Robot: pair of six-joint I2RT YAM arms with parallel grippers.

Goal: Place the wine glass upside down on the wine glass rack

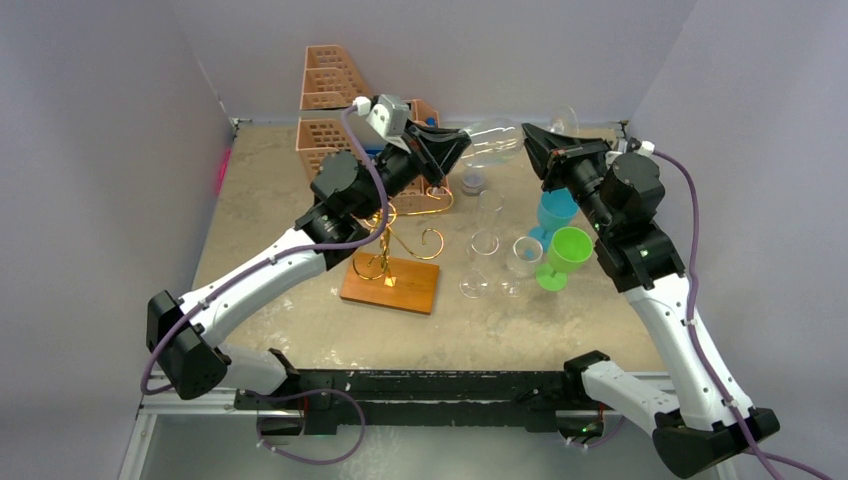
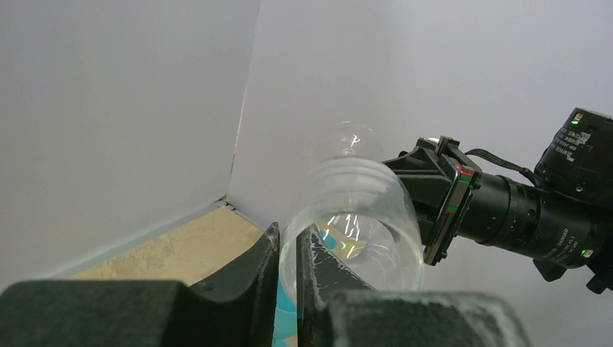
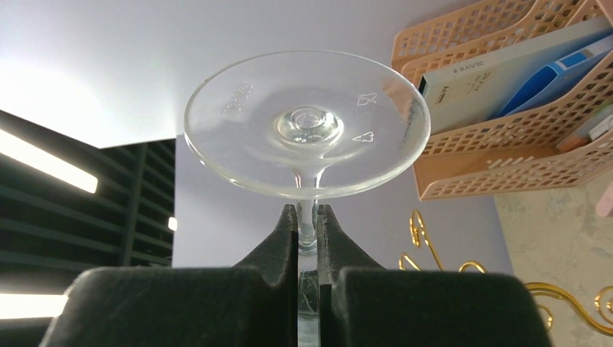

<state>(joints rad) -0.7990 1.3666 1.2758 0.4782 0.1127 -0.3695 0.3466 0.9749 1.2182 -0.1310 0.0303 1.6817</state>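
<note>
A clear wine glass (image 1: 492, 140) lies on its side in the air at the back of the table, held between both grippers. My left gripper (image 1: 458, 148) is shut on the rim of its bowl (image 2: 361, 217), one finger inside and one outside. My right gripper (image 1: 530, 142) is shut on the stem (image 3: 307, 225), just below the round foot (image 3: 307, 123). In the left wrist view the left gripper (image 2: 289, 235) pinches the bowl wall and the right gripper (image 2: 434, 195) shows behind the bowl. The gold wire wine glass rack (image 1: 385, 240) stands on its wooden base (image 1: 395, 288), below and in front of the left gripper.
Several clear glasses (image 1: 485, 245) stand right of the rack, with a blue glass (image 1: 555, 210) and a green glass (image 1: 567, 250) beside them. A peach perforated organizer (image 1: 330, 90) with papers (image 3: 506, 79) stands at the back left. Grey walls close in the table.
</note>
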